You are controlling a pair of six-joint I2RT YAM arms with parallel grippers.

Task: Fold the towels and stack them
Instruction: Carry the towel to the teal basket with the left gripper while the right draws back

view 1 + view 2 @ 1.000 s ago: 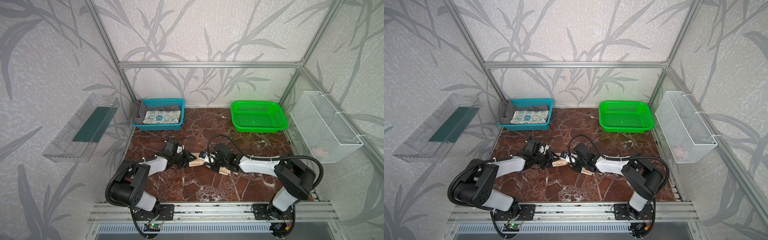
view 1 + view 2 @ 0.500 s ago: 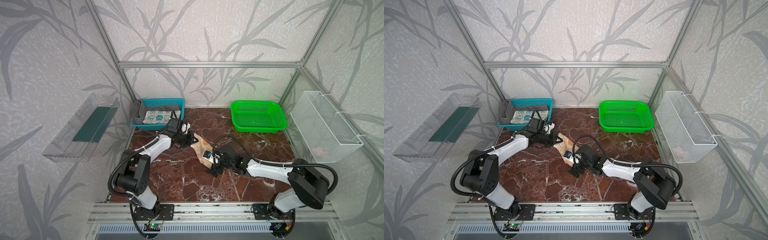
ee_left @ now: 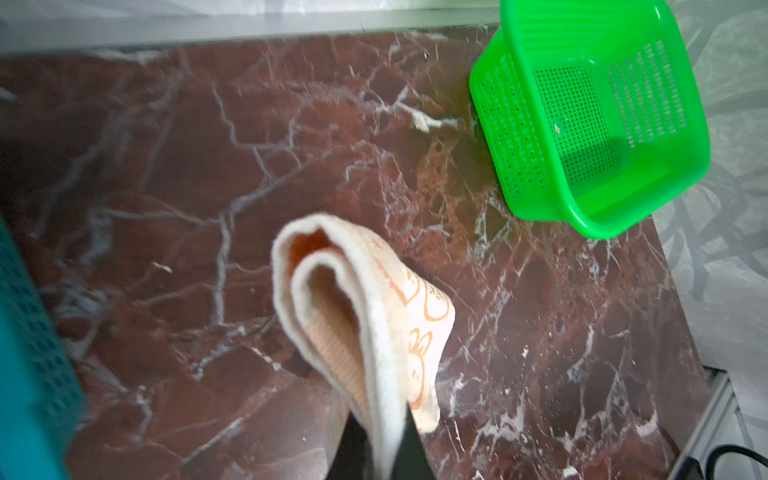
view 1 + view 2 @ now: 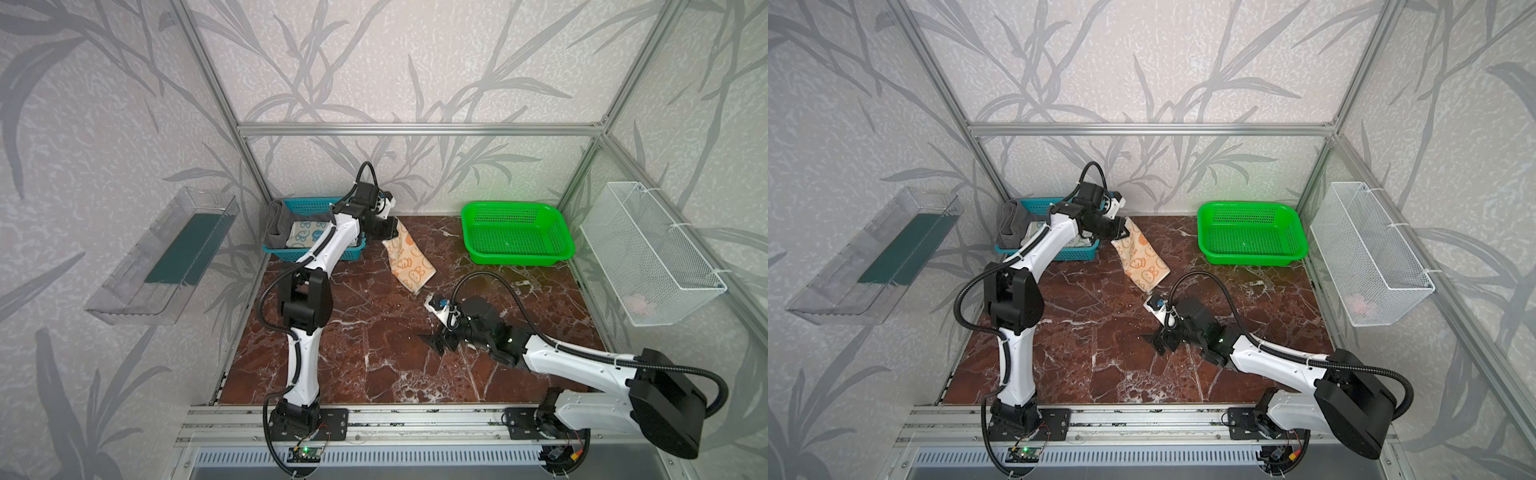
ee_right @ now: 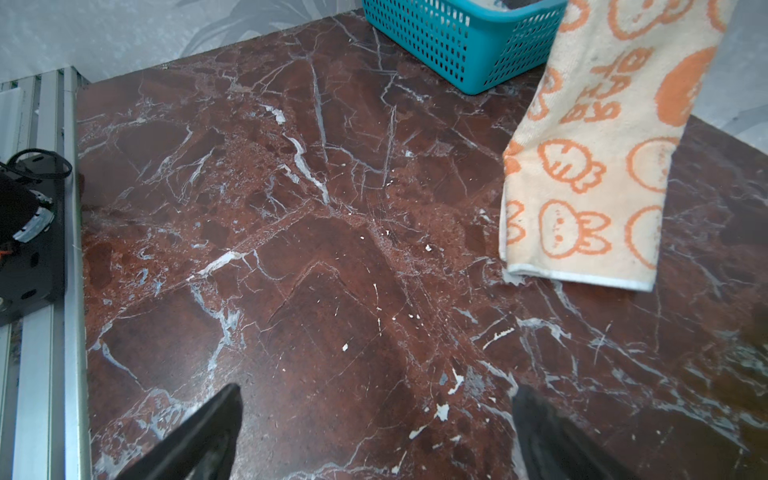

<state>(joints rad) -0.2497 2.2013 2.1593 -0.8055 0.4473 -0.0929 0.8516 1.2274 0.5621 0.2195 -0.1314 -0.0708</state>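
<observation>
My left gripper (image 4: pixel 390 233) (image 4: pixel 1119 235) is shut on the top edge of the orange and cream bunny towel (image 4: pixel 409 259) (image 4: pixel 1143 262). It holds the towel up beside the teal basket (image 4: pixel 316 254). In the left wrist view the doubled towel (image 3: pixel 374 316) runs out from between the closed jaws of the left gripper (image 3: pixel 388 451). The towel's lower hem (image 5: pixel 582 279) hangs at or just over the marble. A dark grey towel (image 4: pixel 276 220) and a teal bunny towel (image 4: pixel 309 235) lie in the teal basket. My right gripper (image 4: pixel 436 343) (image 5: pixel 374 419) is open and empty, low over the middle of the table.
An empty green basket (image 4: pixel 517 254) (image 3: pixel 519 137) stands at the back right. A white wire basket (image 4: pixel 648 253) hangs on the right wall and a clear tray (image 4: pixel 162 257) on the left wall. The left arm's upper link reaches across the teal basket's front.
The left gripper closed on the orange towel and lifted it from the table's middle back toward the teal basket. The right gripper opened, let go and rose a little over the middle of the table.
</observation>
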